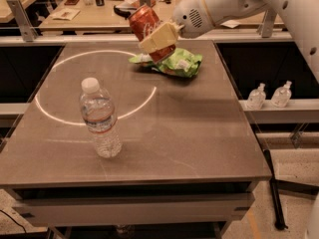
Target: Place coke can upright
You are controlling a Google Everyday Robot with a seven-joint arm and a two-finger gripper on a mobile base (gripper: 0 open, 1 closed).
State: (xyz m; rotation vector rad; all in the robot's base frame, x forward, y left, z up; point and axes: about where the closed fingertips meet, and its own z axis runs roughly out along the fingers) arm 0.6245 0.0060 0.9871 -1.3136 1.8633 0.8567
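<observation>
The red coke can [144,24] with white lettering is held in the air above the far part of the grey table [199,133], tilted with its top leaning left. My gripper [157,38] is shut on the coke can, its cream-coloured fingers [158,36] clamped across the can's body. The white arm reaches in from the upper right. The can hangs just above and left of the green chip bag [174,63].
A clear water bottle [100,118] with a white cap stands upright at the front left of the table. A bright ring of light lies on the tabletop behind it. Two small bottles [270,95] sit on a ledge to the right. A cluttered table stands behind.
</observation>
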